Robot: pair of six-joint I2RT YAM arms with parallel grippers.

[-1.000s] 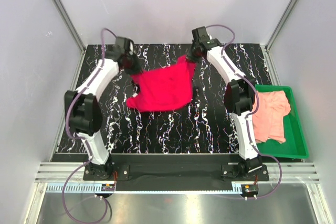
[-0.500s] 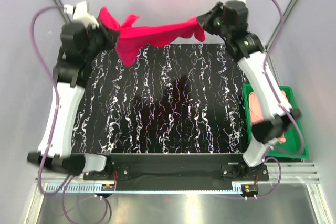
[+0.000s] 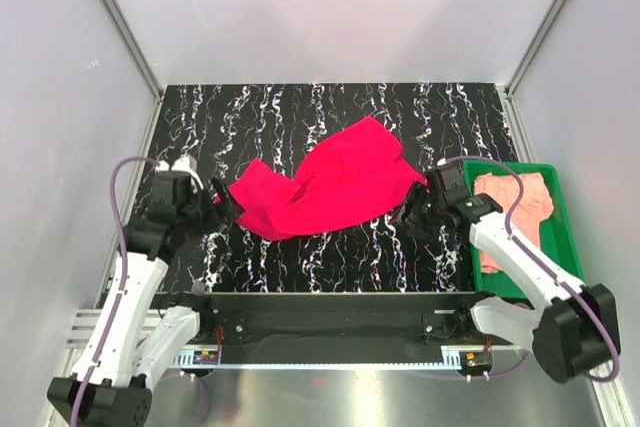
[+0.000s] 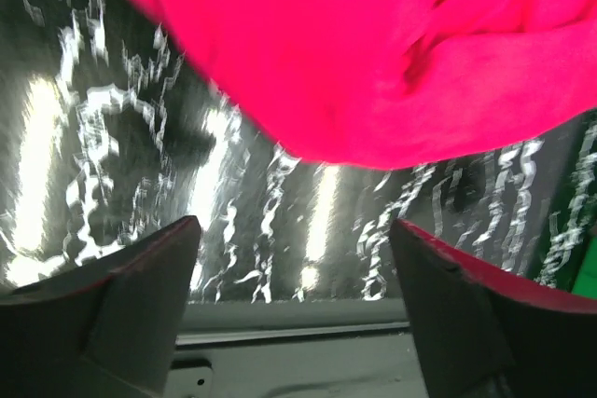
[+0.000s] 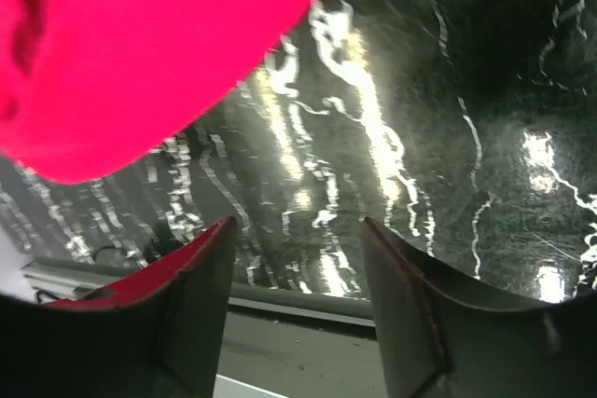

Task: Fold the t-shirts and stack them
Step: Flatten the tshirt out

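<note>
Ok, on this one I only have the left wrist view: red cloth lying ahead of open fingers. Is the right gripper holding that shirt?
Observer: No. In its own wrist view the right gripper is open with nothing between its fingers; the red t-shirt lies just ahead of it.
Reviewer: Is the shirt folded?
Observer: No. From the top camera it lies spread and rumpled on the table, between the two grippers.
Reviewer: Where is the other shirt?
Observer: The pink t-shirt lies crumpled in the green tray at the table's right edge.
</note>
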